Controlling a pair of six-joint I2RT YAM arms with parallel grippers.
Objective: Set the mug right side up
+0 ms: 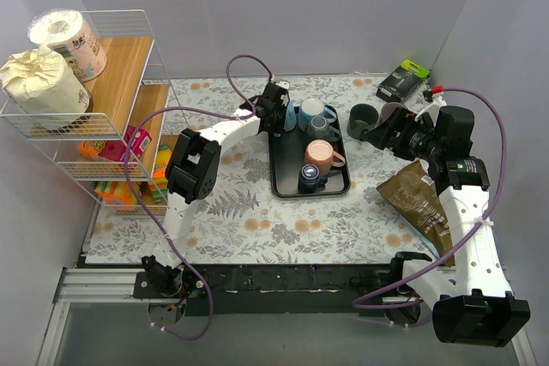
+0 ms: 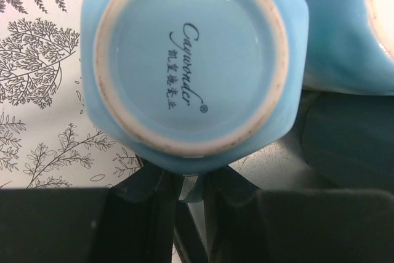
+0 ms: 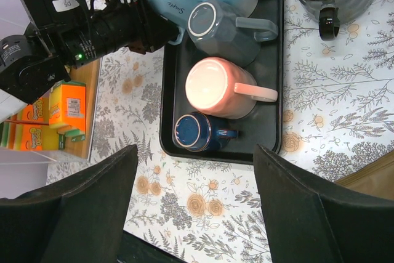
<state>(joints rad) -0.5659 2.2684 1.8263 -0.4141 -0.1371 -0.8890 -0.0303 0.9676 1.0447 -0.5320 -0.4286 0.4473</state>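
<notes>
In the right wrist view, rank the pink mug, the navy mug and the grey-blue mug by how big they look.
Pink mug, largest.
Grey-blue mug, close behind; farther from the camera, so unsure.
Navy mug, clearly smallest.

light blue mug [image 2: 194,60] shows its stamped base, the claw [image 2: 191,192] pinching its near side.
</notes>
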